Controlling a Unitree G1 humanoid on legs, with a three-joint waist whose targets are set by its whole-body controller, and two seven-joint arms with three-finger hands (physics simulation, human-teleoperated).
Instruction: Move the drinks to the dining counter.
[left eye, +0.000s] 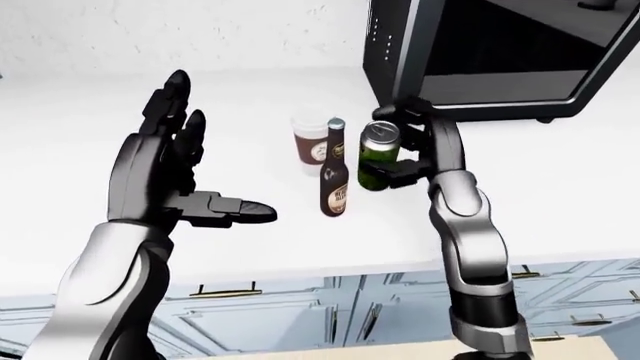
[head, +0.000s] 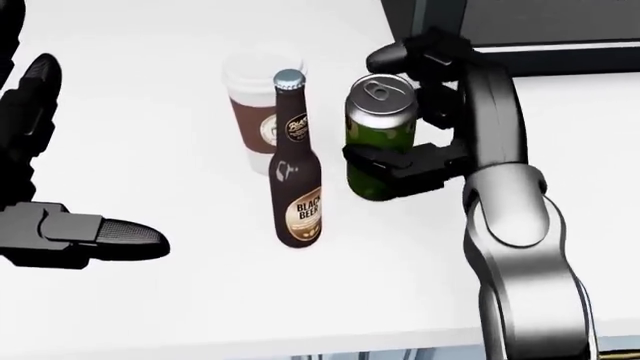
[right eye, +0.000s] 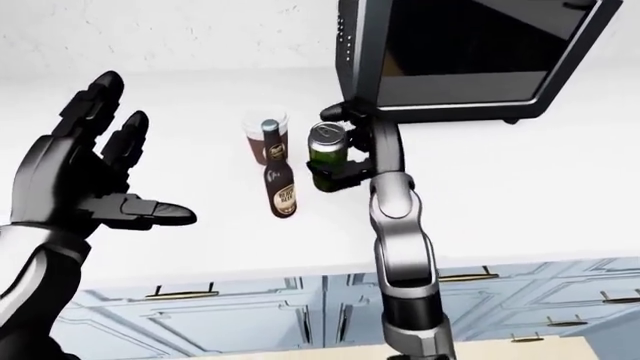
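Three drinks stand close together on the white counter (head: 160, 315): a lidded paper coffee cup (head: 252, 112), a dark beer bottle (head: 297, 191) just below it in the head view, and a green can (head: 378, 139) to their right. My right hand (head: 400, 112) is shut on the green can, with the thumb (head: 400, 161) across its near side and the fingers (head: 425, 56) curled over its far side. My left hand (left eye: 215, 150) hovers open to the left of the bottle, palm turned towards the drinks and touching none of them.
A black boxy appliance (left eye: 480, 52) stands on the counter just behind and to the right of the can, close to my right hand. The counter's near edge (left eye: 300, 262) runs above pale blue drawers (left eye: 300, 319) with metal handles.
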